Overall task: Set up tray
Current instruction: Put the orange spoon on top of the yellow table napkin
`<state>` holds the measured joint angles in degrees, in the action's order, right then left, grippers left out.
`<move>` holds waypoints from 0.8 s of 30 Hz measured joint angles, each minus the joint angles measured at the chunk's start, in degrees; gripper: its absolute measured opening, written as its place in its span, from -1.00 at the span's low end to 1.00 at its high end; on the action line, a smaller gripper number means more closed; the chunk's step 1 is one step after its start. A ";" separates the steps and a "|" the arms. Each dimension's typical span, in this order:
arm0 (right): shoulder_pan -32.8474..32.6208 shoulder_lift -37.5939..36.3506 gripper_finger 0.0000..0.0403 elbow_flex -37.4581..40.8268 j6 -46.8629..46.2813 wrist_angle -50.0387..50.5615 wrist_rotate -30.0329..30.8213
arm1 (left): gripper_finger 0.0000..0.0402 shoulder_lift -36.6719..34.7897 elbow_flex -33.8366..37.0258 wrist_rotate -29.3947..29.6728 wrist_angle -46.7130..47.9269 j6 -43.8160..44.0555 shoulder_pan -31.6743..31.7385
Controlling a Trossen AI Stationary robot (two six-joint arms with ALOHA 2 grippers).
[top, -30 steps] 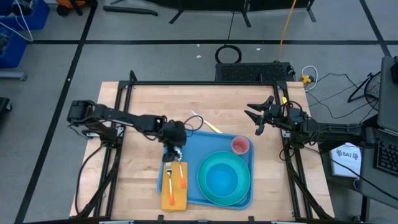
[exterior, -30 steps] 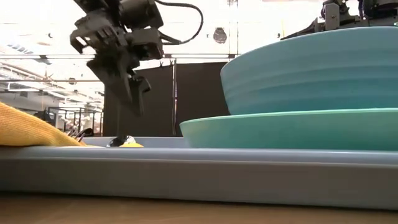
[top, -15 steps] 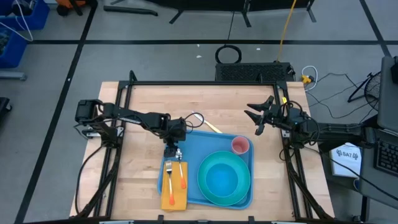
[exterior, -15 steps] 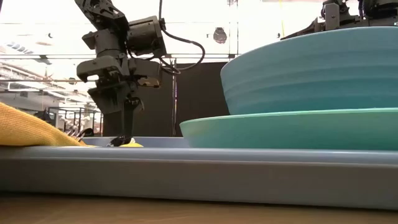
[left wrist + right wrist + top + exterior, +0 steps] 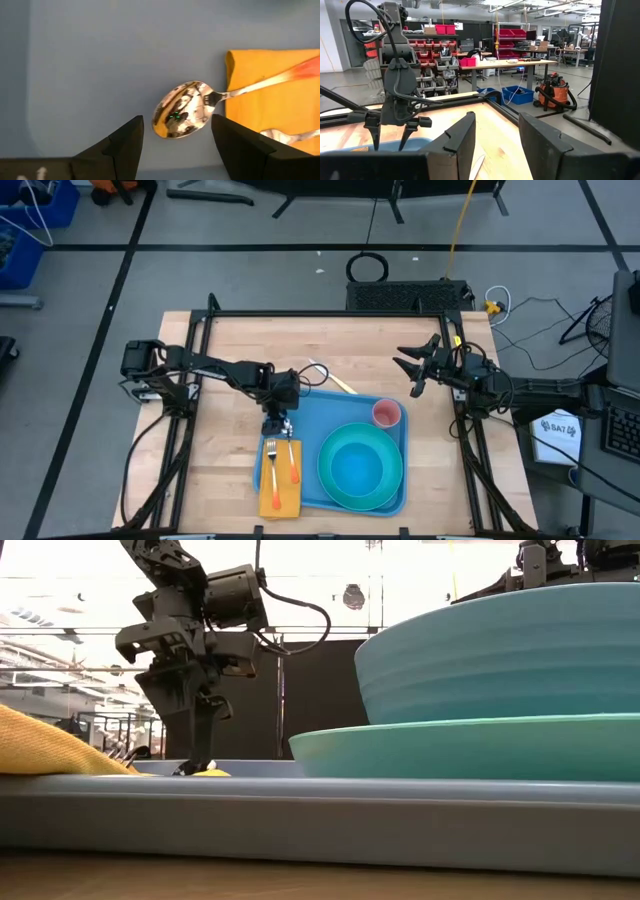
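Light wooden table top point(image 5: 330, 345) inside a black metal frame, on a grey floor with dark lines; behind it a workshop with shelves of red bins and a workbench. Large flat blue plastic tray point(image 5: 312, 415) with raised rim on the near half of the table, near the middle from left to right. On the tray: round turquoise plate point(image 5: 361, 467) carrying a turquoise bowl point(image 5: 500, 650), small pink cup point(image 5: 386, 415) at the far right corner, yellow-orange folded napkin point(image 5: 279, 490) along the left edge. On the napkin: fork and shiny metal spoon point(image 5: 182, 109), both with orange handles; spoon bowl off the cloth, on the blue surface.

Left gripper point(image 5: 277, 424) pointing down at a slant just above the spoon bowl, fingers point(image 5: 125, 145) spread wide, holding nothing. Right gripper point(image 5: 412, 365) raised beside the table's right edge, fingers parted, empty.
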<state>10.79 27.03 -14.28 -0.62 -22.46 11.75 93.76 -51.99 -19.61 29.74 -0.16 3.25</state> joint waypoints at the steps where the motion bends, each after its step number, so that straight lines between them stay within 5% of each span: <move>1: 0.02 0.00 -0.30 0.00 0.02 -0.02 0.00 | 0.19 0.00 0.00 0.48 -0.01 -0.04 0.00; 9: 0.02 -0.02 -0.30 0.00 0.00 -0.01 -0.02 | 0.15 0.00 0.12 -0.48 -0.88 -0.15 0.00; 19: 0.01 -0.01 -0.30 0.00 0.00 -0.02 -0.02 | -0.42 0.00 2.38 -2.77 -3.33 0.63 0.00; 24: 0.00 -0.02 -0.30 0.00 -0.03 -0.02 -0.02 | -0.70 0.00 2.38 1.46 -2.69 -0.01 0.01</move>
<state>10.79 27.01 -14.28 -0.65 -22.48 11.73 93.76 -49.60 -18.15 27.05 -0.18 3.26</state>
